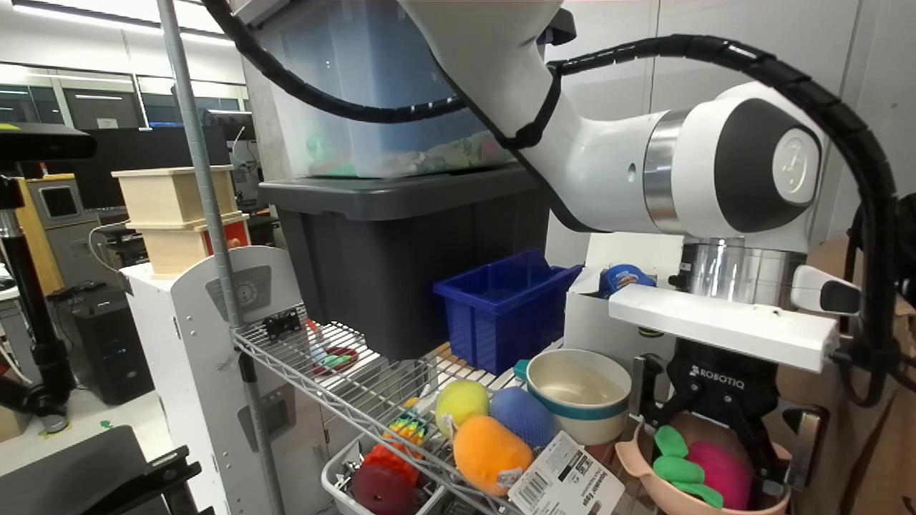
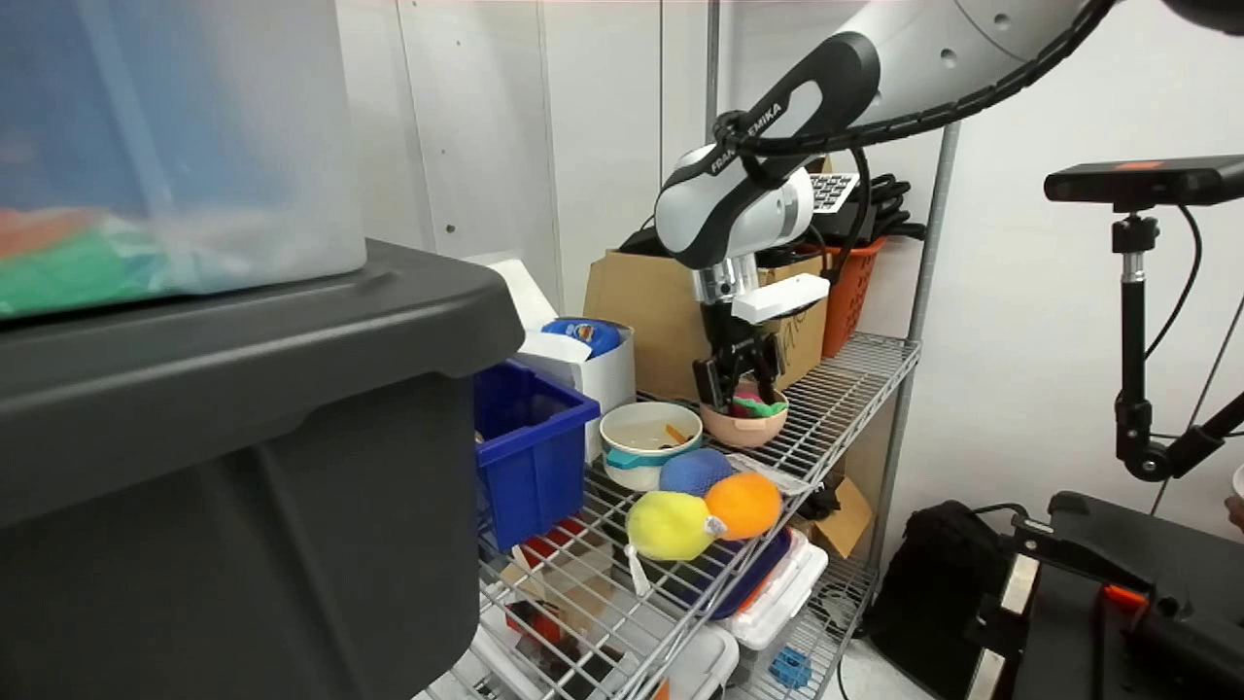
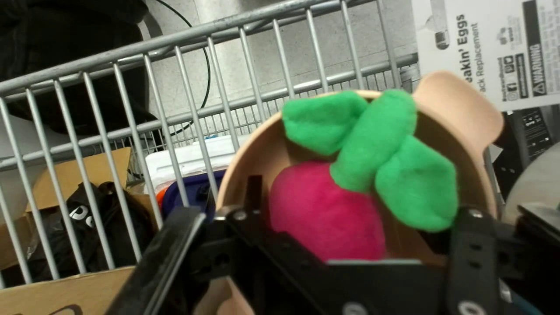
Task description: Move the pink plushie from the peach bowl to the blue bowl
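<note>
The pink plushie [image 1: 719,472], magenta with green leaves, lies in the peach bowl [image 1: 655,478]. In the wrist view the plushie [image 3: 323,214] rests inside the bowl [image 3: 459,109], its leaves toward the far rim. The gripper [image 1: 715,447] points down into the bowl with its fingers spread, one on either side of the plushie. In the wrist view the gripper [image 3: 345,214] shows a gap between the pink body and the right finger. The plushie's lower part is hidden by the gripper. The small blue bowl is hidden or out of view.
A cream-white bowl with a teal band [image 1: 583,425] stands beside the peach bowl. Yellow [image 1: 461,406], orange [image 1: 492,454] and blue [image 1: 522,415] round toys and a printed card [image 1: 569,479] lie nearby. A dark blue bin [image 1: 494,329] and a cardboard box [image 2: 651,311] stand behind.
</note>
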`<state>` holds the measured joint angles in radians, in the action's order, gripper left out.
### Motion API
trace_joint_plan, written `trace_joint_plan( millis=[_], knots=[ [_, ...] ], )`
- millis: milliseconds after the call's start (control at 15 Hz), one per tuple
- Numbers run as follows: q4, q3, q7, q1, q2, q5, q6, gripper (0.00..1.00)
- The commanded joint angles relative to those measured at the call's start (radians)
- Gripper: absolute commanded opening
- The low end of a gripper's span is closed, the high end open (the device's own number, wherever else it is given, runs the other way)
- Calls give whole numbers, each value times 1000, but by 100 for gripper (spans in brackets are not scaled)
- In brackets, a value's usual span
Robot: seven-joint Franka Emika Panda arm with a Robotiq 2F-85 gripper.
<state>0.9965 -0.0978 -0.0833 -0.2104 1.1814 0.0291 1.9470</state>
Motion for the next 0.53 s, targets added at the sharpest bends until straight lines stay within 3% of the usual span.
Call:
trace_joint_plan(
  millis=[0,467],
  knots=[
    [-68,4,3,-8,28,-3,-40,51],
    [-71,11,-4,-5,12,-5,-38,2]
  ],
)
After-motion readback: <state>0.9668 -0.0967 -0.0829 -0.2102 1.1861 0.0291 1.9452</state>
